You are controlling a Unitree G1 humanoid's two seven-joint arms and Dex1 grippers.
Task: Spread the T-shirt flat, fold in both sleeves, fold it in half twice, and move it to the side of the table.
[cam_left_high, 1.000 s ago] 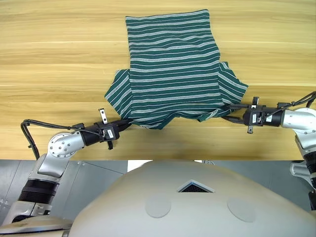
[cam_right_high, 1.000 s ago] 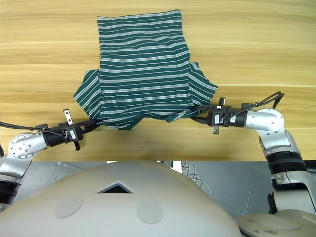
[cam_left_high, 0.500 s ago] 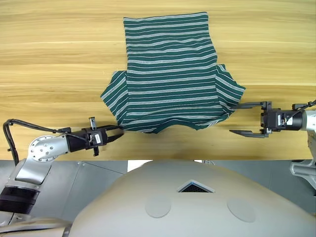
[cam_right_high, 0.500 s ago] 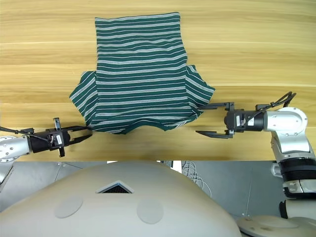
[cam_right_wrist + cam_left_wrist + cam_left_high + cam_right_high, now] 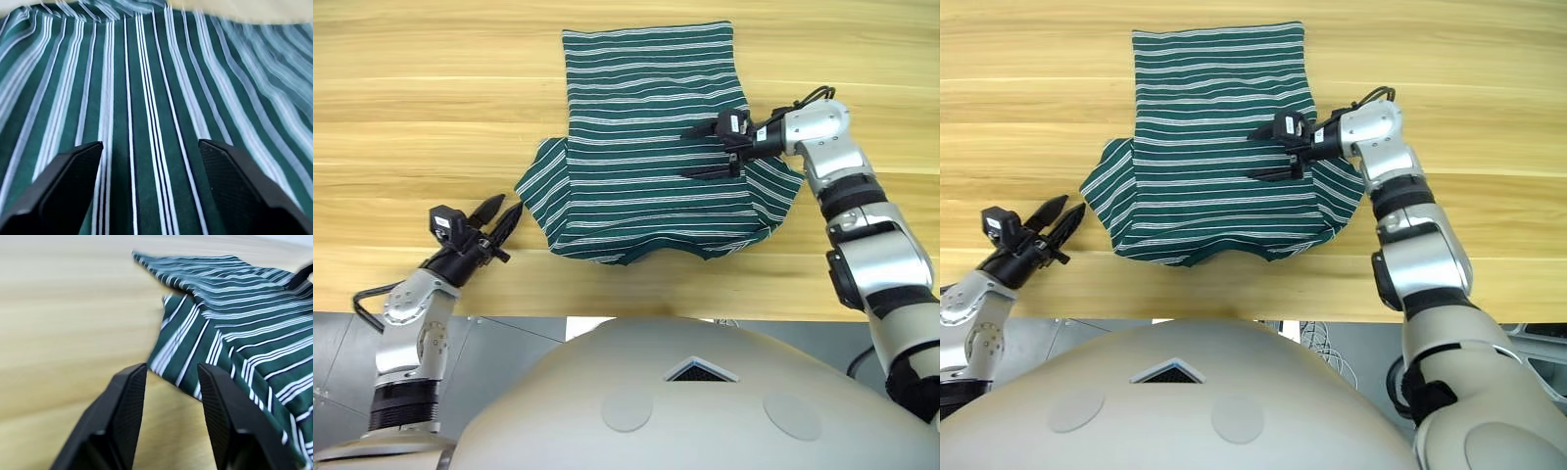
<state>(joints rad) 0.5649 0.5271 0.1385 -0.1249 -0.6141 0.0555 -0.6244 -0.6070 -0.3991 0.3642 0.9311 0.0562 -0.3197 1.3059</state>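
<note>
**rigwatcher:** So your T-shirt (image 5: 651, 137) is lying in the middle of the worktop (image 5: 431, 117). The body runs away from you and both sleeves are splayed out, not folded in yet. The near edge (image 5: 626, 257) looks rumpled, so I wouldn't call it properly flat. Your right hand (image 5: 685, 156) hangs over the cloth just inside the right sleeve (image 5: 778, 181), fingers spread wide, pinching nothing. Your left hand (image 5: 509, 204) is off the shirt, just beside the left sleeve (image 5: 540, 176), also spread and empty.

**foldbot_fan:** Yeah, the biggest risk imo is that right hand. If you close it where it is, you'll probably pinch the body panel along with the sleeve, maybe both layers. Then the fold drags the whole shirt sideways instead of flipping the sleeve over.

**rigwatcher:** Agreed. And the left one looks low to me, pointed at the sleeve's edge. Push in too flat and you'd likely shove the cloth into a bunch rather than get a finger under it.

**foldbot_fan:** Also that rumpled near edge. If you fold the sleeves over it, the wrinkles get locked in and your two halving folds come out crooked. It's also sitting near the worktop's front edge, so a hard tug toward you could slide part of the shirt off.
</note>
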